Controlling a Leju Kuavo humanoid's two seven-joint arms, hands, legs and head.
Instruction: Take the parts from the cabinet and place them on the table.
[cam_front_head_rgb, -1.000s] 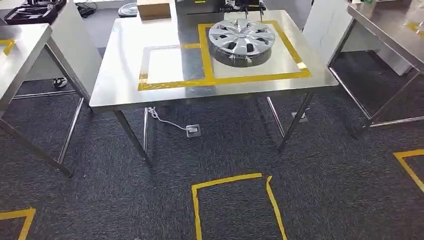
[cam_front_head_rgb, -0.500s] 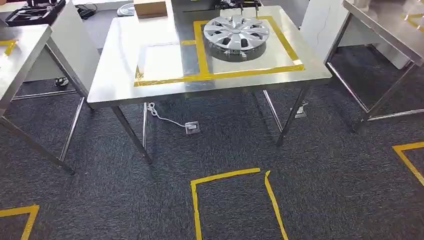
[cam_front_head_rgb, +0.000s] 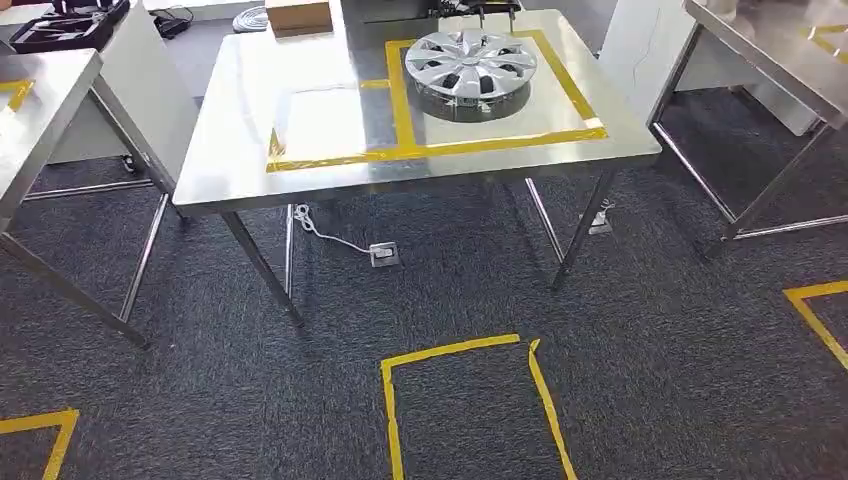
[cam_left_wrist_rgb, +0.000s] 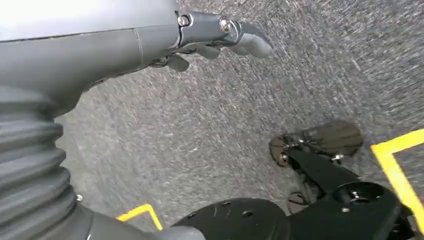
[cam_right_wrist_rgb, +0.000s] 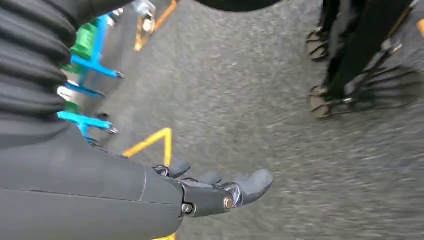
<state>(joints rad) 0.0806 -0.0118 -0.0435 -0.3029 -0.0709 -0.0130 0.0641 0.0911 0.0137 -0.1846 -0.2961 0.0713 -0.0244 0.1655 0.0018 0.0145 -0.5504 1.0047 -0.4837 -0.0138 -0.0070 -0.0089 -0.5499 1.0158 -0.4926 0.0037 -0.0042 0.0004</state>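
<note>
Silver spoked hubcap (cam_front_head_rgb: 470, 61), round and domed, lies flat on shiny steel counter (cam_front_head_rgb: 240, 150) inside yellow tape square (cam_front_head_rgb: 480, 145). Left hand (cam_left_wrist_rgb: 220, 37) & right hand (cam_right_wrist_rgb: 215, 192) hang over grey carpet, fingers loosely apart, holding nothing.

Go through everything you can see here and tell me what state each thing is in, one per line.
hubcap: lying flat, face up, inside the yellow-taped square on the table.
cardboard box: closed, on the table's far edge.
left hand: holds nothing, hanging over the carpet.
right hand: holds nothing, fingers extended over the carpet.
floor socket: on the carpet, white cable attached.
</note>
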